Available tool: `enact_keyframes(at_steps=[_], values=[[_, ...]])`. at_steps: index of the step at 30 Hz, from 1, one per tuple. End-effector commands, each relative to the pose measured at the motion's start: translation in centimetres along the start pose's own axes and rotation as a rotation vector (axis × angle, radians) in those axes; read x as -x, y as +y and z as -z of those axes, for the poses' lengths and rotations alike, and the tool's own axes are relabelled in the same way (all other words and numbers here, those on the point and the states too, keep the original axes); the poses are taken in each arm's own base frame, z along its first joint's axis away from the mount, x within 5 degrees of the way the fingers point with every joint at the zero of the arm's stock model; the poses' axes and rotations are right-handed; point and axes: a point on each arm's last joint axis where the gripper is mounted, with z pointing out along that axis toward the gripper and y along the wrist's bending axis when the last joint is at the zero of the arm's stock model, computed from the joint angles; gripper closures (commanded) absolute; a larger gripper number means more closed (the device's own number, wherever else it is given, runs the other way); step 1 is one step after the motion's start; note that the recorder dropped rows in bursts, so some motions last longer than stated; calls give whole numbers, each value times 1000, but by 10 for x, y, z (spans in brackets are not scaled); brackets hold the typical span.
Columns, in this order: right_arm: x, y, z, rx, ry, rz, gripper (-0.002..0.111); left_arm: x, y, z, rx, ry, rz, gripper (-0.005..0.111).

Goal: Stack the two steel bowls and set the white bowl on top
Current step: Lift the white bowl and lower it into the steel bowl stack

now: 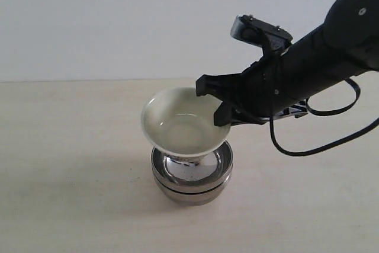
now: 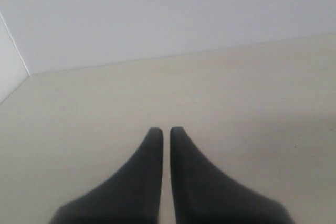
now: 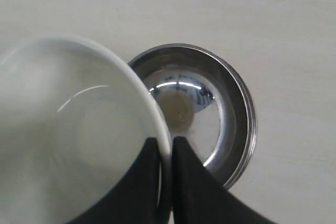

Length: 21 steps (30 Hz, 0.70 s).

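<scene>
The two steel bowls [image 1: 192,176] sit nested one inside the other on the table, and the right wrist view looks down into their shiny inside [image 3: 210,114]. Just above them hangs the white bowl [image 1: 177,124], tilted, its foot low over the top steel bowl. My right gripper [image 1: 214,100] is shut on the white bowl's [image 3: 73,140] rim, one finger inside and one outside. The left gripper [image 2: 164,130] is out of the exterior view; its fingers stand nearly together over bare table with nothing between them.
The light wooden table [image 1: 71,194] stretches flat around the stack, with a white wall behind. The right arm's black cable [image 1: 308,146] loops down over the table to the right of the bowls.
</scene>
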Motion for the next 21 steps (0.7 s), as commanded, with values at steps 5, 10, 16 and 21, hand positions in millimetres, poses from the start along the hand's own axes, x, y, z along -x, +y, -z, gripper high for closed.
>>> enact_keyframes(at_steps=[5, 10, 16, 21], values=[[0, -9, -26, -31, 11, -21, 108, 0, 0, 0, 1, -8, 17, 103], [-1, -14, -36, -47, 22, -11, 108, 0, 0, 0, 1, -8, 17, 103], [-4, -19, -45, -62, 42, -7, 108, 0, 0, 0, 1, -8, 17, 103], [-5, -20, -49, -68, 51, -7, 108, 0, 0, 0, 1, -8, 17, 103]])
